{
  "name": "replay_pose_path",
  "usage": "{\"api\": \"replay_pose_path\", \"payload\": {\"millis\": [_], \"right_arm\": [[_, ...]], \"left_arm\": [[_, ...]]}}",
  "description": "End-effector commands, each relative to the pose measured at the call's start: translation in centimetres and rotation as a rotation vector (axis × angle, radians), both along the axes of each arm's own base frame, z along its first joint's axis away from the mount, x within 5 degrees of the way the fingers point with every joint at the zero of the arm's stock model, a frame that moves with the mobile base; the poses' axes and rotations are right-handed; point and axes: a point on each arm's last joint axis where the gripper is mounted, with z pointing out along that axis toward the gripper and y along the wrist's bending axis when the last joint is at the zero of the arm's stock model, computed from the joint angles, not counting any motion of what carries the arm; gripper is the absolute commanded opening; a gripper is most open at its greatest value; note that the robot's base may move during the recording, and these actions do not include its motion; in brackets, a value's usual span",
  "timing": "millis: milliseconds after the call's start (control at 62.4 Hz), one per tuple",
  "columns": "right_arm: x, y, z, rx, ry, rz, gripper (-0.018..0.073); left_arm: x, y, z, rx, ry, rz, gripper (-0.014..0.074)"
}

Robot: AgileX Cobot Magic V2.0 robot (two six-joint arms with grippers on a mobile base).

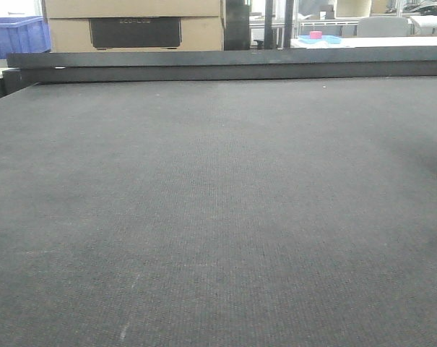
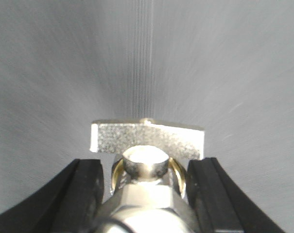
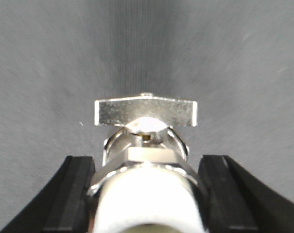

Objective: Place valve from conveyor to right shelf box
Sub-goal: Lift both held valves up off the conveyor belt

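Observation:
The conveyor (image 1: 218, 217) is a wide dark grey woven belt with a dark rail (image 1: 225, 61) along its far edge; no valve or arm shows in the front view. In the left wrist view my left gripper (image 2: 147, 167) is shut on a silver valve (image 2: 147, 141) with a flat T-handle and brass ring, its black fingers (image 2: 86, 187) against the body, above the belt (image 2: 64, 73). The right wrist view has my right gripper (image 3: 147, 162) shut on a second silver valve (image 3: 146, 112) with a white end, also over the belt (image 3: 234, 73). The right shelf box is out of view.
Behind the rail stand a cardboard box (image 1: 131, 22) with a dark panel, a blue bin (image 1: 16, 36) at the far left, and a white table with a pink object (image 1: 316, 35) at the back right.

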Motion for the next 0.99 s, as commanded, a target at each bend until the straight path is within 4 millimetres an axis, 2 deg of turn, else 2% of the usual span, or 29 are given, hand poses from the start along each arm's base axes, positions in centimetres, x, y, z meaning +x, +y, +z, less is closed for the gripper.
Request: {"api": "replay_pose_path", "payload": {"millis": [0,192,304,577,753,977], "right_arm": [[-0.8,-0.2,2.3,-0.003,-0.139,0.0,-0.0164],[-2.9,-0.3,4.5,0.003,-0.34,-0.006,-0.0164],[-4.4,-0.3,5.0,0.006,-0.425,-0.009,-0.0164],[-8.8,-0.5,5.7,0.014,-0.667,-0.018,-0.0164],[-11.7,-0.6,6.4,0.018,-0.77,-0.019,-0.0164],[-13.1,-0.7,7.2,0.021,-0.824,-0.02,-0.0164]], "left_arm": [[-1.2,0.1,2.9,-0.012,-0.153,-0.002,-0.0111],[-4.4,0.1,6.4,-0.022,-0.426,-0.011,-0.0111],[-6.4,0.1,7.1,-0.046,-0.551,-0.012,-0.0111],[-11.8,0.0,6.0,-0.097,-0.702,-0.006,-0.0111],[-15.1,0.1,6.8,-0.1,-0.79,-0.009,-0.0111],[-17.1,0.2,8.0,-0.104,-0.894,-0.013,-0.0111]]}}
